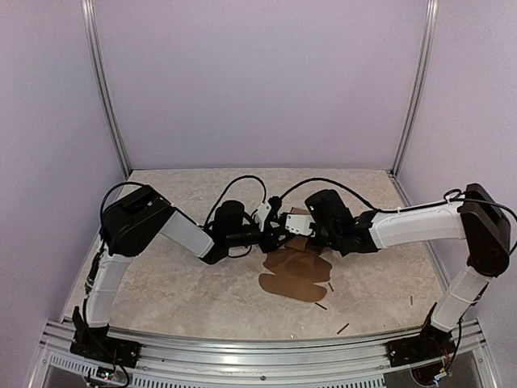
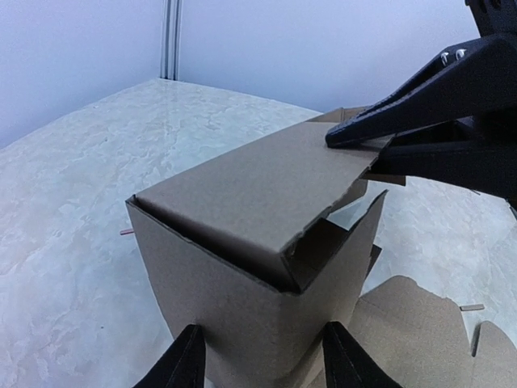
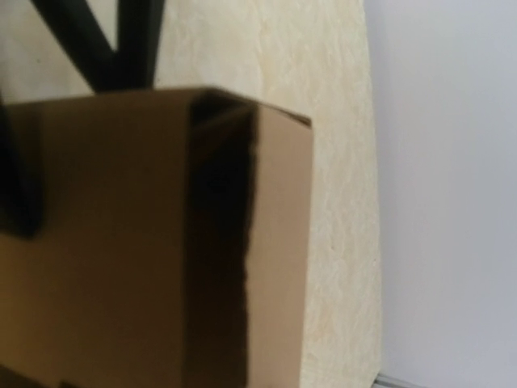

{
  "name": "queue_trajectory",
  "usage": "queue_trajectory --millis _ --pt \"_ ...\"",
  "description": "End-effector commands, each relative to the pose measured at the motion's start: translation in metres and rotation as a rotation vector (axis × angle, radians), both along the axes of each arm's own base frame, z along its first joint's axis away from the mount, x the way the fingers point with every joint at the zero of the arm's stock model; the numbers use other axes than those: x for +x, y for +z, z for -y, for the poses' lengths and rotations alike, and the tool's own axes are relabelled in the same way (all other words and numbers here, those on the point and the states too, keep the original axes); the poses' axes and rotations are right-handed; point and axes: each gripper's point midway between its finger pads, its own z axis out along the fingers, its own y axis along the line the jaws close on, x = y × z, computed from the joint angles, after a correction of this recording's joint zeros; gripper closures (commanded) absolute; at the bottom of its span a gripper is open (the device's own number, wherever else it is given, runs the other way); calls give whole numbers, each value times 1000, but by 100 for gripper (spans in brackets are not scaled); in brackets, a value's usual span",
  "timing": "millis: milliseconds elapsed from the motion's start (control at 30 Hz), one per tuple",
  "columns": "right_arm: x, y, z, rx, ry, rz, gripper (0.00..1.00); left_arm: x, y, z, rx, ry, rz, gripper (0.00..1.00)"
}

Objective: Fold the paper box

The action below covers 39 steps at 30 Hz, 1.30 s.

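Midway through the folding, by the look of it: closing the lid of the paper box (image 2: 242,202). Standing upright near the middle of the desk (image 1: 186,283), about halfway between the left and right edges, well off the near edge. Formed into walls, still gaping at one top corner, with the lid flap slanted over the opening and not yet tucked.

Straddled low down by the left claw (image 2: 262,360), half spread, tips seemingly pressed against two opposite walls. Pinched at the lid's free edge by the right claw (image 2: 359,147), nearly pressed together, with one finger above the flap and one beneath.

Lying just beside the box, toward the near edge: a flat cardboard sheet (image 1: 295,279) with rounded flaps. Cannot tell whether joined to the box. Scattered closer to the near edge: small dark sticks (image 1: 342,328).

Next, probably: steady the walls with the left claw, press the lid down with the right, steer its ragged edge inside the wall. Calls for a light grip, to avoid crushing the walls or creasing the flap.
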Motion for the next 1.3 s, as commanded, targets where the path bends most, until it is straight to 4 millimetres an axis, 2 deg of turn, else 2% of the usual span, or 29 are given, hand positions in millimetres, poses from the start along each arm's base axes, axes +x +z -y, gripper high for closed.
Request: queue_trajectory --millis 0,100,467,633,733,867,967,1033,1167,1267 --pt "-14 -9 -13 26 42 -79 92 3 1 5 -18 44 65 46" --pt "-14 -10 -14 37 39 -88 91 3 -1 9 -20 38 70 45" --pt "-15 -4 -15 67 22 -112 88 16 0 -2 -43 153 92 61" --pt "-18 -2 -17 87 20 -140 77 16 2 -3 -50 157 102 67" --pt "-18 0 -17 101 7 -163 66 17 2 -4 -46 162 109 70" --pt "-17 13 -17 165 1 -225 58 19 -1 0 -36 156 102 74" --pt "-6 27 -7 241 -15 -264 54 20 -3 1 -32 152 98 76" --pt "-6 34 -4 310 4 -335 52 20 -4 1 -29 150 96 77" --pt "-16 52 -9 438 96 -475 49 20 -6 1 -26 150 92 77" --pt "-6 73 -10 589 109 -560 47 19 -7 2 -25 140 93 77"
